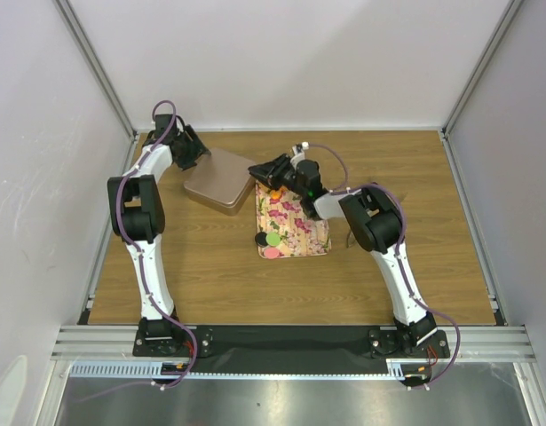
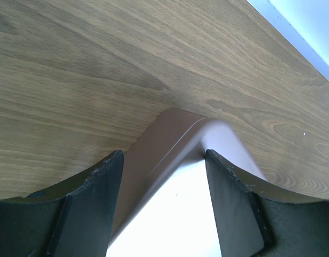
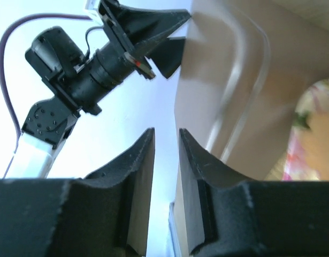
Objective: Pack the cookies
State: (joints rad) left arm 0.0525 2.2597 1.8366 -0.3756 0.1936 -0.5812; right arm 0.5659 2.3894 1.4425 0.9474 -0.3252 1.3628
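A few cookies lie on the floral tray (image 1: 299,226): a black one (image 1: 262,240), a green one (image 1: 273,238) and a pink-orange one (image 1: 271,253) at its near left corner. A brown tin (image 1: 221,180) sits left of the tray. My left gripper (image 1: 189,153) has a far corner of the tin (image 2: 169,139) between its fingers, and both fingers (image 2: 108,182) touch it. My right gripper (image 1: 266,170) is at the tin's right edge. Its fingers (image 3: 140,160) stand a narrow gap apart, with only the white wall between them. The tin's side (image 3: 223,80) is just right of them.
White walls with metal posts (image 1: 95,71) enclose the wooden table (image 1: 415,257) on three sides. The left arm (image 3: 73,69) faces my right wrist camera across the tin. A metal rail (image 1: 290,342) runs along the near edge.
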